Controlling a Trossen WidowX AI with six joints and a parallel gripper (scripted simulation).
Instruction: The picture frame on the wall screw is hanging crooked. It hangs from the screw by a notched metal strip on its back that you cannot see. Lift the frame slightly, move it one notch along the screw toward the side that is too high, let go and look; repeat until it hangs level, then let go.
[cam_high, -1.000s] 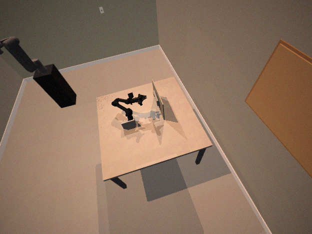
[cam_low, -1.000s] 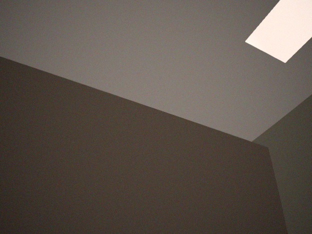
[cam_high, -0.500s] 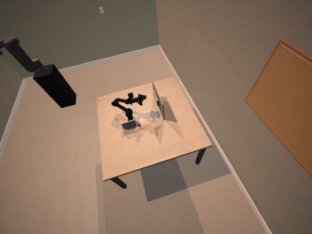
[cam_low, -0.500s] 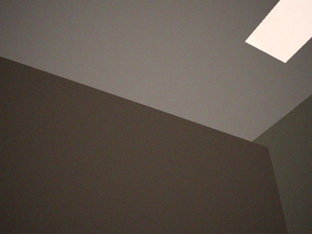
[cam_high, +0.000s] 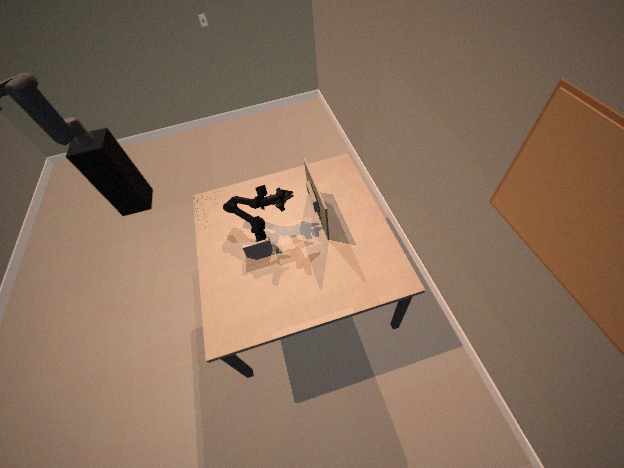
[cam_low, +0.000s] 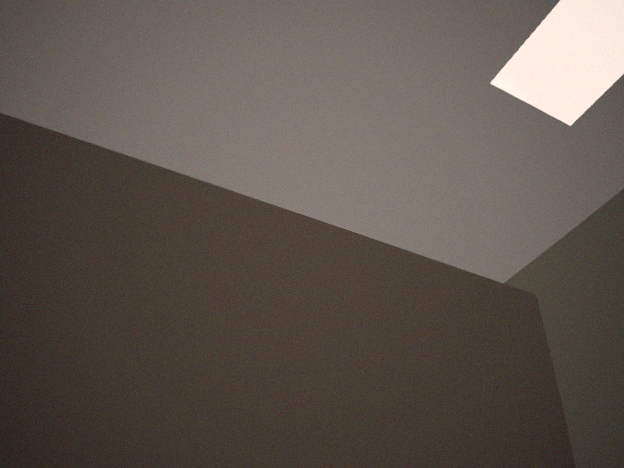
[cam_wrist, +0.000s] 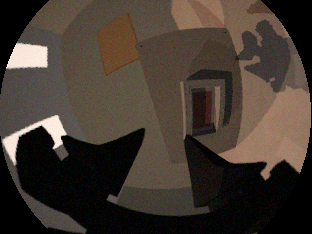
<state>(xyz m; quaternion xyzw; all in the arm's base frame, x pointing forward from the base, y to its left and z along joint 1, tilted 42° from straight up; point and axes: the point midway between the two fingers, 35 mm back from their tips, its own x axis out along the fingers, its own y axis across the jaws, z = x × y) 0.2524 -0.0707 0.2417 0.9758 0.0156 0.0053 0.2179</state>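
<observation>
Frame: grey rim, dark red and black inside (cam_wrist: 188, 107)
Place: on the upright panel (cam_high: 307, 173) (cam_wrist: 160, 75) above the bench (cam_high: 302, 312)
Hand (cam_high: 287, 194) (cam_wrist: 165, 137): fingers apart, nothing between
Tilt: cannot tell

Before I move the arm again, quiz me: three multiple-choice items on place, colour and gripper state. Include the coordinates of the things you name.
1. Where is the arm's dark base?
A) on the floor
B) on the table
C) on the ceiling

2. What colour is the large wall board?
A) orange-brown
B) blue
C) white

3. How is the gripper?
A) shut on the frame
B) shut, empty
C) open, empty

B: the base (cam_high: 257, 249) stands on the table top (cam_high: 302, 297).
A: the board (cam_high: 564, 201) (cam_wrist: 118, 45) looks orange-brown.
C: the gripper (cam_high: 290, 193) (cam_wrist: 165, 134) has its fingers apart, with the picture frame (cam_wrist: 187, 107) outside them.
</observation>
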